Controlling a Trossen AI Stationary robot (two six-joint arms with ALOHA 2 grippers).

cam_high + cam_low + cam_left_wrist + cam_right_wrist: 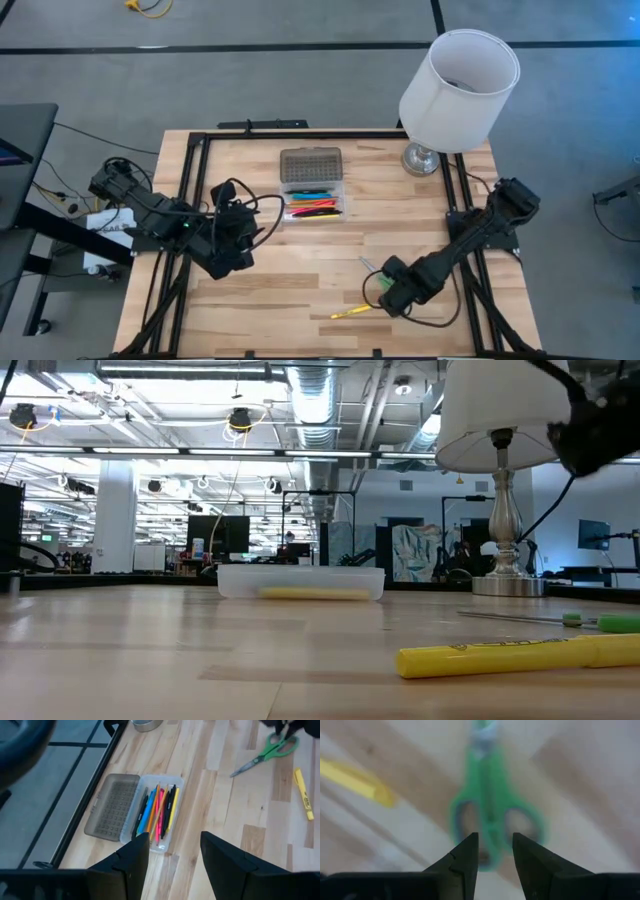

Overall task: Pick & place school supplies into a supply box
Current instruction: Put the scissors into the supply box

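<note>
The supply box [314, 205] lies open at the table's far middle. Its clear base holds several coloured pens [157, 810], and its grey dotted lid [112, 807] lies flat beside it. Green-handled scissors [490, 815] lie flat on the near right of the table, blades [367, 265] toward the box. My right gripper [495, 851] hangs open above their handles, pointing down, without touching them. A yellow marker [352, 312] lies just nearer. My left gripper [175, 852] is raised and open with nothing between its fingers, left of the box and tilted down toward it.
A white-shaded lamp [455, 85] on a metal foot [425, 158] stands at the far right corner. A black frame rail [190, 200] runs along the table's left side, and another [455, 200] along its right. Bare wood lies between the box and the scissors.
</note>
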